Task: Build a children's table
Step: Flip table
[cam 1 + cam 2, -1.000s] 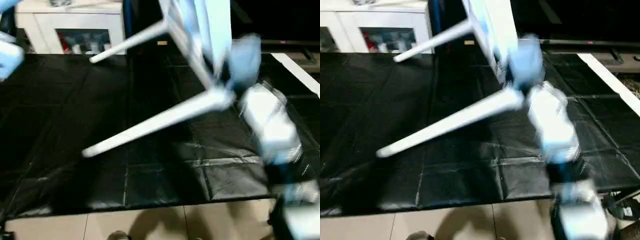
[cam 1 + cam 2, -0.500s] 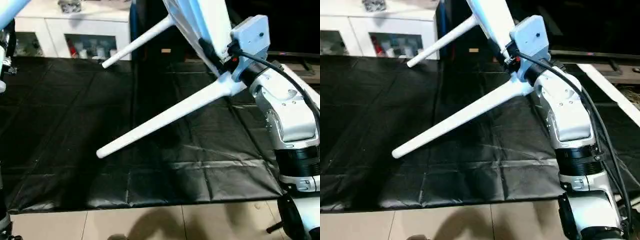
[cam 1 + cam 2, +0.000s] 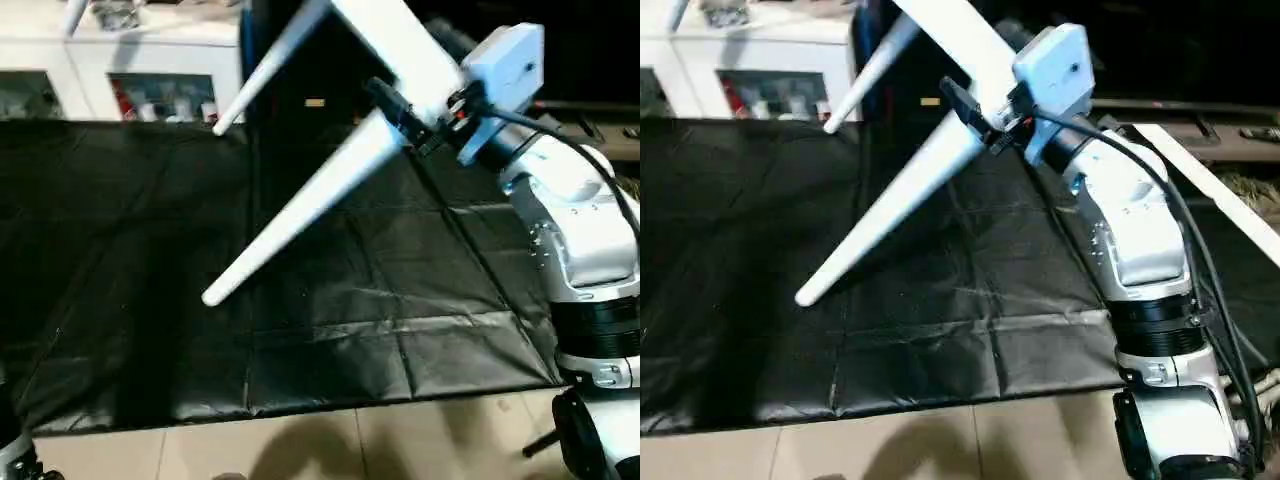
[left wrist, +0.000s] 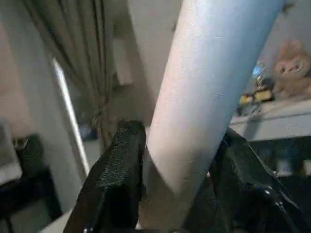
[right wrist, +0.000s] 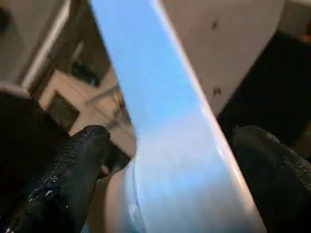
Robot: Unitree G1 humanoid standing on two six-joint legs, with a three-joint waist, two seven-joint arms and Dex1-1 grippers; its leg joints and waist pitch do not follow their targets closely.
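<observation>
No writing is showing that can be read. A creased black mat (image 3: 130, 250) is covering the work table, with a white cabinet (image 3: 120, 60) at eleven o'clock. The children's table (image 3: 400, 50) is hanging tilted in the air at one o'clock, smooth white plastic, its nearest leg (image 3: 300, 210) slanting toward seven o'clock. The right gripper (image 3: 975, 118) is sitting at that leg's socket, fingers spread apart with the tabletop edge between them. The left gripper (image 4: 180, 189) is clasping a round white leg (image 4: 204, 111) between ribbed black pads.

Black creased mat (image 3: 330, 300) on work table — white glass-door cabinet (image 3: 120, 70) behind
</observation>
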